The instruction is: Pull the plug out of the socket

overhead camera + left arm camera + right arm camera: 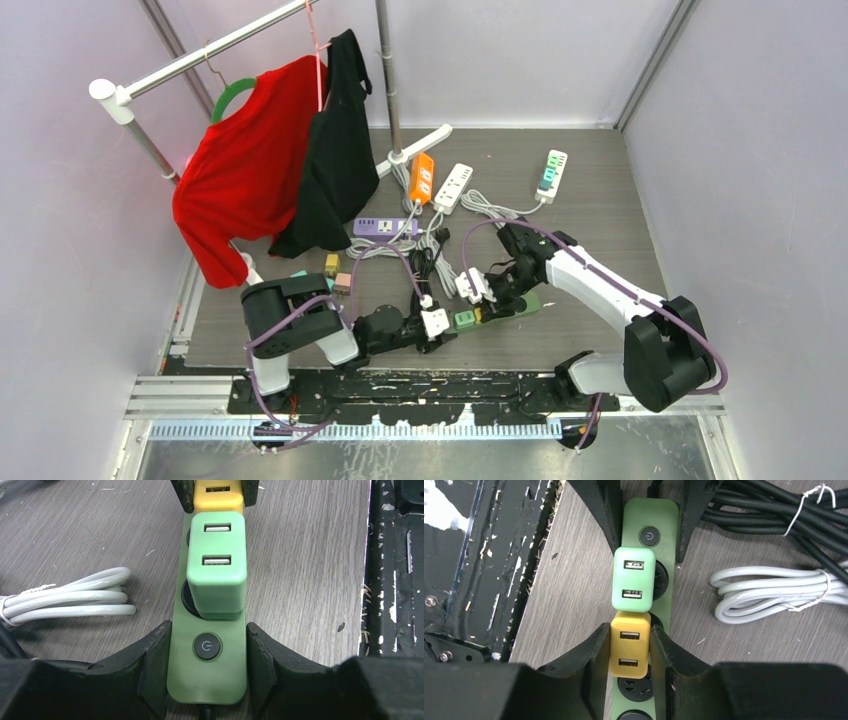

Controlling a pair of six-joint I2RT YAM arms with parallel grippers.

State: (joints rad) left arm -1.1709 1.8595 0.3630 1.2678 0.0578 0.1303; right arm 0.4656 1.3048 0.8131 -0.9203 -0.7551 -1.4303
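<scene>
A green power strip (pixel 207 680) lies on the wooden table, with a light green USB plug (pixel 216 565) and a yellow USB plug (pixel 218 497) seated in it. My left gripper (pixel 207 660) is shut on the strip's end, one finger on each side of the power button (pixel 207 646). My right gripper (pixel 629 650) is shut on the yellow plug (pixel 629 647), which sits just behind the green plug (pixel 633 580). In the top view the strip (pixel 520 305) lies near the front edge between both grippers.
A coiled white cable (pixel 774 592) and a black cable bundle (pixel 774 515) lie beside the strip. Orange (pixel 422 177), white (pixel 453 187) and purple (pixel 385 227) strips lie further back. A rack with a red garment (pixel 250 170) stands far left. A black rail (pixel 395 580) borders the table.
</scene>
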